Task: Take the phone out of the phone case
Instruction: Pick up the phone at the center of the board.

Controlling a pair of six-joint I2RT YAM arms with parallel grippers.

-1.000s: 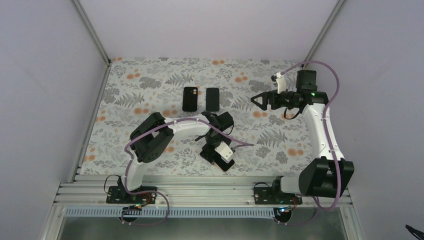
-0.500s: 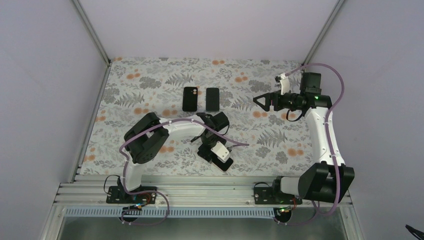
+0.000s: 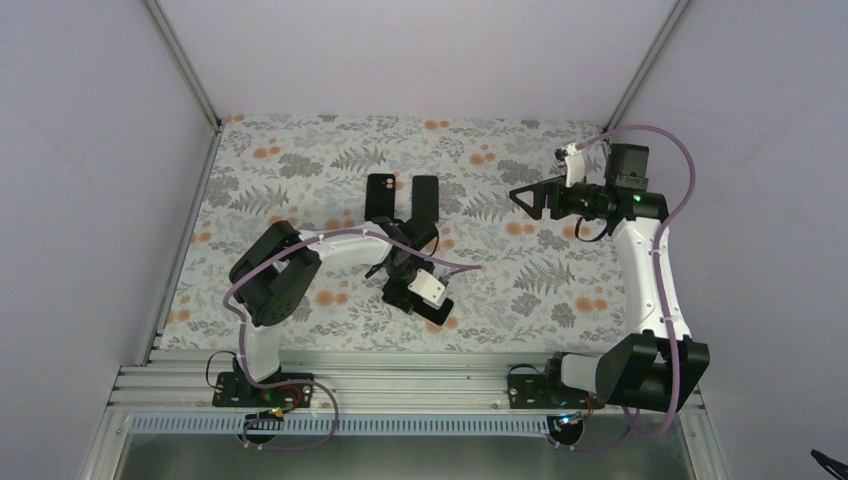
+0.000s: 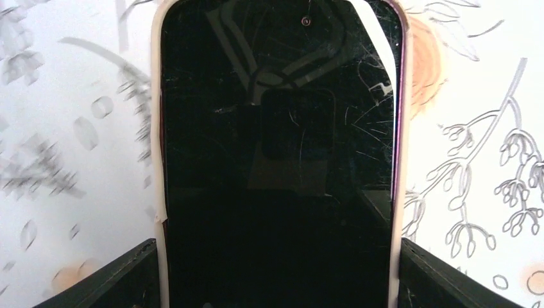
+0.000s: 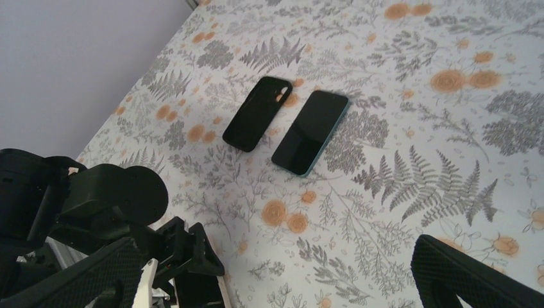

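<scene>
A phone [image 4: 276, 160] with a dark scratched screen sits in a pale cream phone case [image 4: 398, 192] and fills the left wrist view. My left gripper [image 4: 276, 276] is shut on it, with one black finger [image 4: 109, 279] against each long side of the case. From above, this cased phone [image 3: 438, 309] lies low over the mat near the middle front, under the left gripper [image 3: 415, 292]. My right gripper [image 3: 522, 196] hangs open and empty over the right side of the mat, its fingers [image 5: 468, 276] wide apart.
A black empty case [image 3: 379, 197] and a dark phone with a teal edge [image 3: 425, 195] lie side by side at the mat's middle back, also seen as the black case [image 5: 256, 112] and teal phone [image 5: 311, 131]. The left arm [image 3: 330, 245] crosses in front of them.
My left gripper has closed in on the cased phone and shifted it left and away from the front edge. The right gripper has hardly moved and stayed open.
</scene>
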